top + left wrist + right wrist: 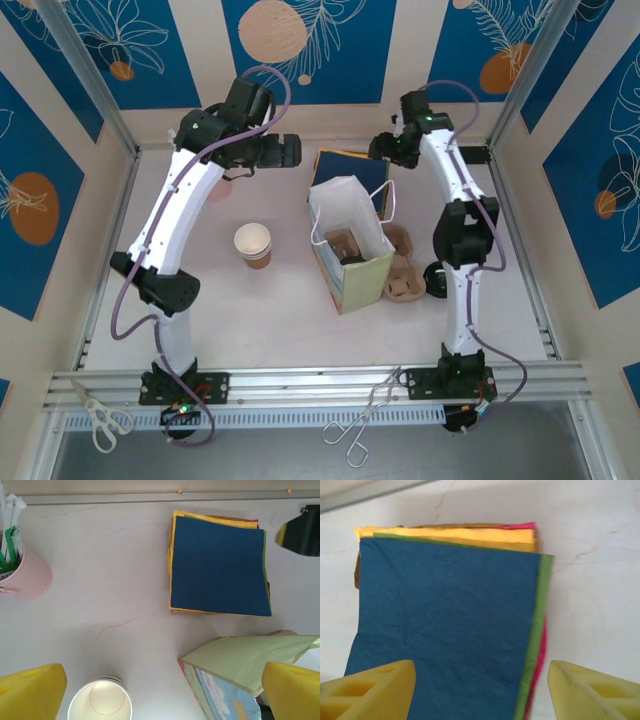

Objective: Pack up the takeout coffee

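My left gripper (162, 696) hangs with its fingers as wide as they go, holding nothing, and the lidless cup (100, 702) is at 6 o'clock in its view. My right gripper (480, 692) hovers over the napkins (445, 630), fingers well apart and gripping nothing. The coffee (352, 259), as far as I can tell, sits inside the bag (355, 287), at 6 o'clock from the napkins.

1. Walls (330, 60) on the left, right and far sides: blue and cream panels with white leaves and orange discs.
2. Pale table (270, 320), faintly cracked.
3. Aluminium rail (300, 378) along its near edge.
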